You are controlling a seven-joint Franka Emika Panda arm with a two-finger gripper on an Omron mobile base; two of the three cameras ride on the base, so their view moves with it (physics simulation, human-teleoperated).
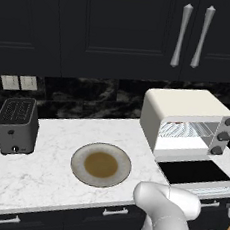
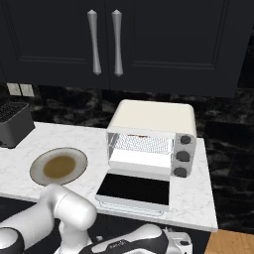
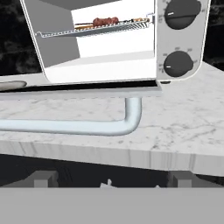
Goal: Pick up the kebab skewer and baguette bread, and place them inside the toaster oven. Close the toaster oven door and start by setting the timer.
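Dark cabinet fronts with paired silvery handles (image 2: 104, 42) are seen above a white marbled surface (image 1: 50, 178). At three o'clock in the left base view the toaster oven (image 1: 185, 122) is placed, its toaster oven door (image 1: 195, 172) folded down flat toward the front edge. In the hand view the kebab skewer (image 3: 105, 21) is seen lying on the wire rack (image 3: 94, 29) inside, with a golden piece beside it at three o'clock that is too small to be named. The door's handle bar (image 3: 87, 127) is seen just below the door. A plate (image 1: 100, 164) with a brown centre is set at the middle, and a dark slot toaster (image 1: 16, 125) at nine o'clock. The tool's fingers are spread fully apart, with nothing clamped.
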